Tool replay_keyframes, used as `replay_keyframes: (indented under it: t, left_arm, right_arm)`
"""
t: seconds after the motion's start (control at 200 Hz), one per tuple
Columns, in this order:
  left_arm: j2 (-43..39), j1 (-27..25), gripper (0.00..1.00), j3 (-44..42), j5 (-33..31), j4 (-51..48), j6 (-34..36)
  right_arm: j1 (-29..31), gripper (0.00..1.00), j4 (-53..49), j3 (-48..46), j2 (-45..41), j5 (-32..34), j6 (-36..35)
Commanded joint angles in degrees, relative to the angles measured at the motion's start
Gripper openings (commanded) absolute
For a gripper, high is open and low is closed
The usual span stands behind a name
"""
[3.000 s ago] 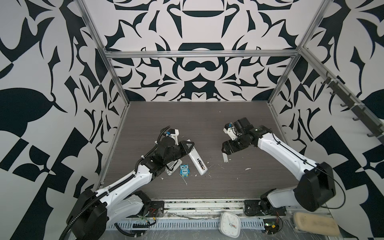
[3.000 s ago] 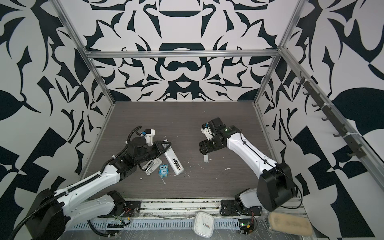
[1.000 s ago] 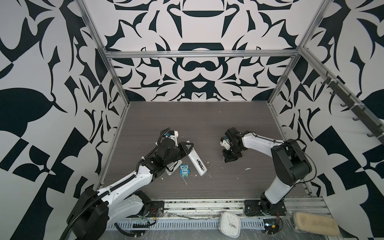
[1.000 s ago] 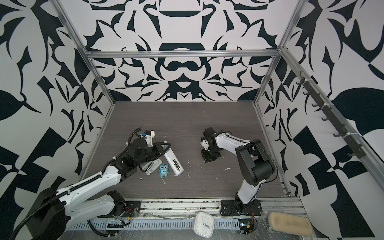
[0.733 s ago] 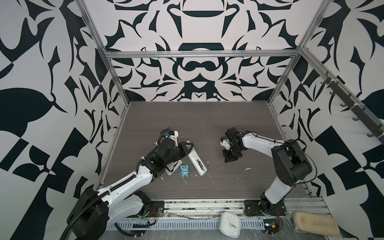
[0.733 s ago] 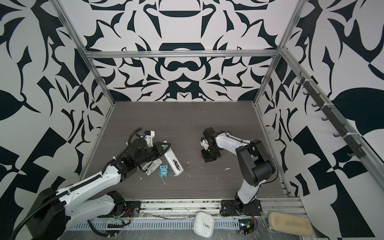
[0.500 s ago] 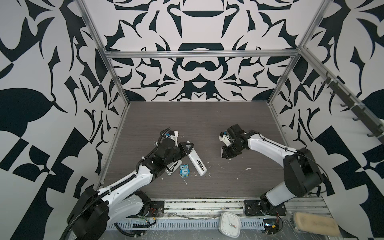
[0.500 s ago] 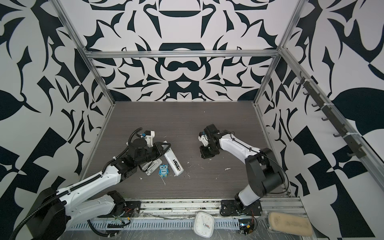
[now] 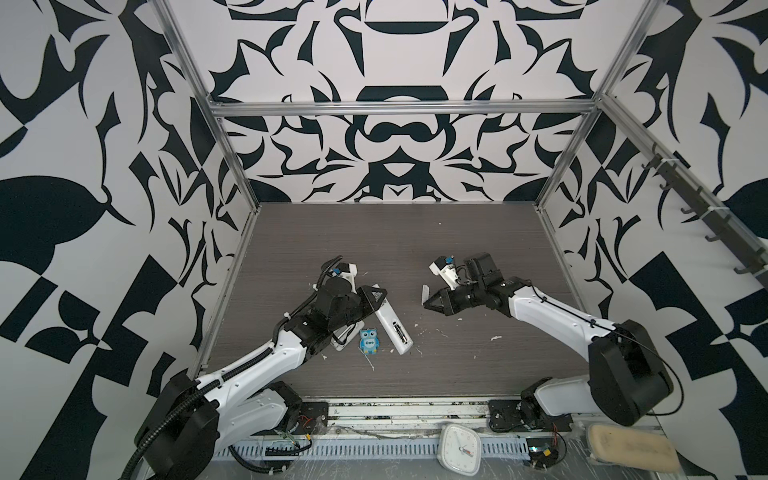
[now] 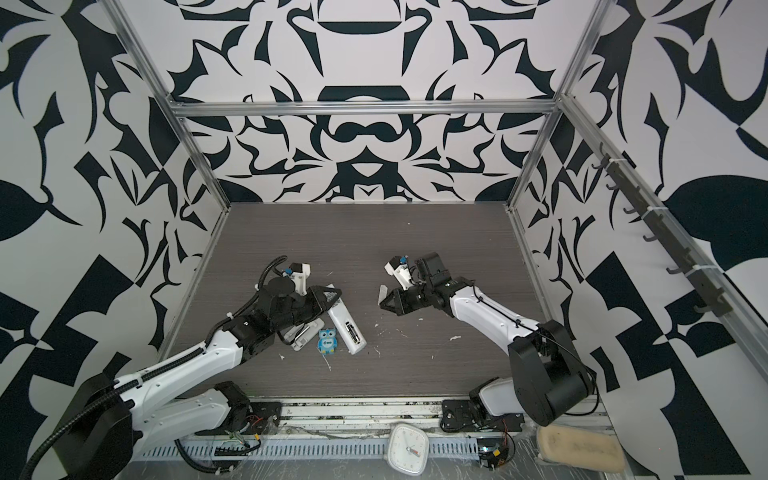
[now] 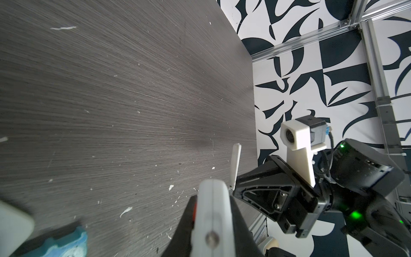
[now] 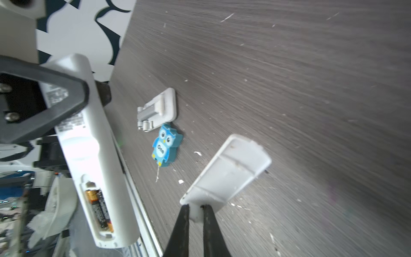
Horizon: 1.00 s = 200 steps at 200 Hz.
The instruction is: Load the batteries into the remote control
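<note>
The right tool (image 12: pixel 195 209) pinches the thin white plastic cover (image 12: pixel 226 169) by its edge; if pressed onto the long white remote (image 12: pixel 97 142) that the left tool (image 9: pixel 376 296) clamps, it could twist loose.

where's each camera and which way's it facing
Top views: high in front, looking down on the table; left claw and right claw show.
Left wrist: behind the left claw gripping the remote control, facing the right claw.
Right wrist: behind the right claw pinching the cover, facing the batteries in the remote control.
Shared by both wrists: the cover.
</note>
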Motion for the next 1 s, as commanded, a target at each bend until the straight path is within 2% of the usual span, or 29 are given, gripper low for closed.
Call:
replay_keyframes:
  t: [0.0,0.315,0.665,0.835,0.995]
  left_arm:
    - [-1.42,-0.22,0.00,1.97,0.24,-1.96,0.52]
    - [-1.91,-0.22,0.00,2.28,-0.27,-4.77,1.07]
    - [-2.12,-0.22,0.00,1.93,-0.82,-5.25,1.16]
    - [-2.70,-0.17,0.00,1.45,-1.05,-5.27,0.99]
    - [-2.72,-0.17,0.00,1.38,-1.14,-5.44,0.97]
  right_arm:
    - [0.30,0.13,10.94,-1.85,0.08,-4.46,4.50]
    - [0.29,0.14,13.05,-3.19,6.09,-4.74,6.73]
    - [0.16,0.16,-4.91,3.11,14.52,4.32,0.20]
    - [0.15,0.25,-11.41,5.43,15.47,8.96,-1.83]
    - [0.15,0.37,-13.14,6.20,14.00,10.96,-1.83]
